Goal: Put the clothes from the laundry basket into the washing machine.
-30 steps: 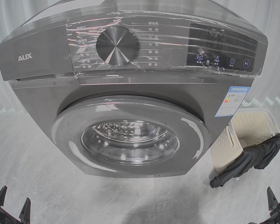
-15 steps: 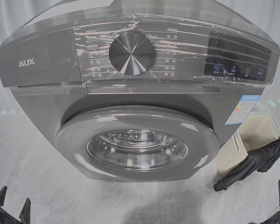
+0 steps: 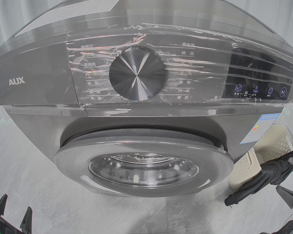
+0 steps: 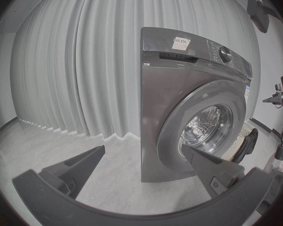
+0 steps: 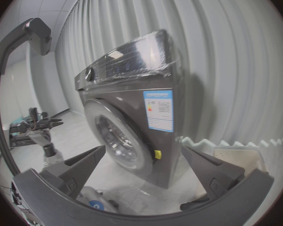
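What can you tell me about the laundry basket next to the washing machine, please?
The laundry basket is cream-coloured and looks like plastic. Its walls are perforated with rows of small holes, and there is a slot-like handle near the rim. It stands on the pale floor to the right of the washing machine, close to its front corner. A dark garment is draped over its near rim, one end trailing down to the floor.

This looks like a staged test room. A film-wrapped washing machine (image 3: 146,121) stands on pale floor tiles (image 3: 22,173) before white curtains (image 4: 69,72).
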